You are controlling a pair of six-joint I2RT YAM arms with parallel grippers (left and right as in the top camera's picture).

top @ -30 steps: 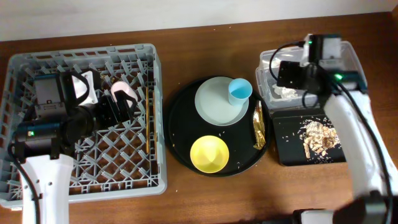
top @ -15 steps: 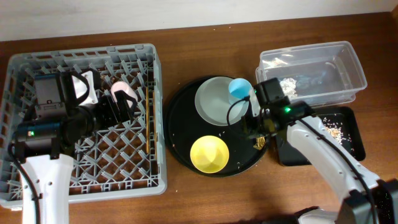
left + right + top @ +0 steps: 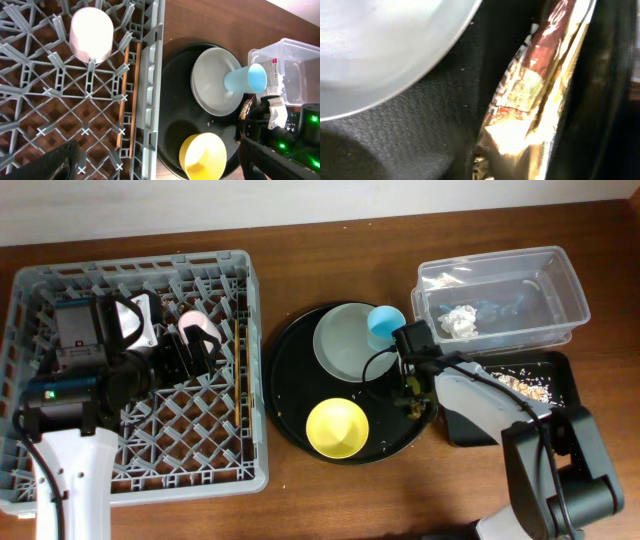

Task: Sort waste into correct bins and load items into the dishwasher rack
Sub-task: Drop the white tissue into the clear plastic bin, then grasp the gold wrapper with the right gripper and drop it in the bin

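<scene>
My right gripper (image 3: 412, 387) is down at the right rim of the round black tray (image 3: 288, 395), shut on the gold-brown wrapper (image 3: 530, 95), which fills the right wrist view. The white plate (image 3: 348, 345) carries the light-blue cup (image 3: 385, 326), and the yellow bowl (image 3: 337, 427) sits in front of it. My left gripper (image 3: 190, 350) hangs open over the grey dishwasher rack (image 3: 140, 478), beside the upturned pink cup (image 3: 91, 34). The chopsticks (image 3: 127, 95) lie along the rack's right side. The white napkin (image 3: 459, 319) rests in the clear tub (image 3: 570, 288).
The shallow black tray (image 3: 562, 392) in front of the clear tub holds beige food scraps (image 3: 522, 383). The tub and this tray stand close to the round tray's right rim. Bare wood shows between the rack and the round tray.
My right arm left the clear tub, crossed to the round tray's right rim, came down on the wrapper and shut. The napkin now lies in the tub. The left arm is still.
</scene>
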